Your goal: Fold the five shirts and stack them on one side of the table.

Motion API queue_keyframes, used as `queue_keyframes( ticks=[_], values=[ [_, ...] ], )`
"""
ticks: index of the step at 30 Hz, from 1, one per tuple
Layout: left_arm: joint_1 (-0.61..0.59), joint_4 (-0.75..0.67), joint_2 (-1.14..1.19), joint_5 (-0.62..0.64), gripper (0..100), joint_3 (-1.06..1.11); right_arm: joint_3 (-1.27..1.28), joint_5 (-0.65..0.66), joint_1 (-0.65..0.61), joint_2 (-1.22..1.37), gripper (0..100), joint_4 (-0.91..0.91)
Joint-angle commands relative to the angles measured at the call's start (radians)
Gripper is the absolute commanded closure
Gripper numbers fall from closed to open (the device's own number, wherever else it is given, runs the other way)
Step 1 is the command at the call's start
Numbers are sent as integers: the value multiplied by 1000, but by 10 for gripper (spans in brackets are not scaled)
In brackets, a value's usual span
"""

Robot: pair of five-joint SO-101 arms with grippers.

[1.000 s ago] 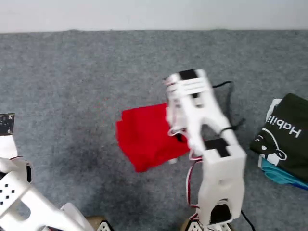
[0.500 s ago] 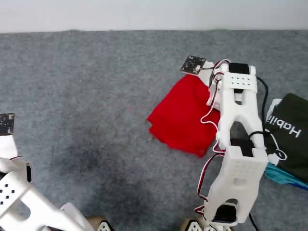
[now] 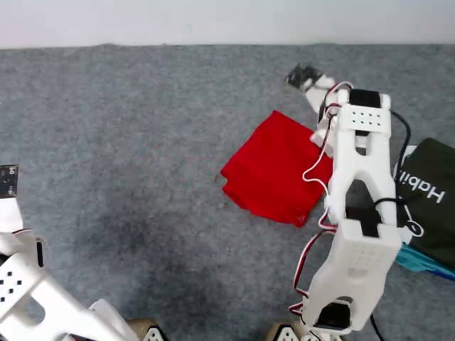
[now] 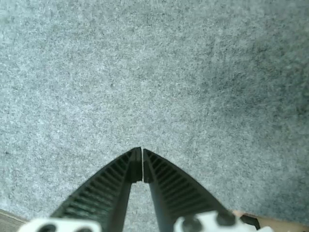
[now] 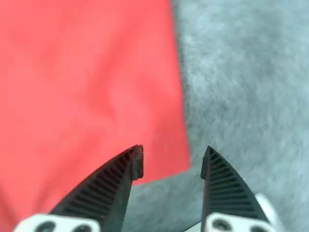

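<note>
One red shirt beneath right jaws, parted, empty; left jaws closed, empty.

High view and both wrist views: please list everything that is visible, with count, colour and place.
red shirt: one, red, folded, on the table cover right of centre.
dark shirt: one, dark with white print, at the table's right edge.
teal shirt: one, teal, under the dark shirt.
table cover: one, grey, across the whole table.
left gripper: one, black, shut, over bare table cover.
right gripper: one, black, open, over the red shirt's edge.
</note>
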Motion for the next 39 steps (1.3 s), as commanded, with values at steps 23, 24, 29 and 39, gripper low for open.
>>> queue_keyframes(
  ticks=[23,24,29,39],
  values=[
    [8,-15,-14,-14,986,-5,-52,-1332,-160,84,505,147],
    [8,-15,-14,-14,986,-5,-52,-1341,-160,105,519,122],
    [8,-15,-14,-14,986,-5,-52,-1344,-160,222,583,-4],
    [8,-14,-14,-14,986,-5,-58,-1338,-182,358,897,-28]
  ],
)
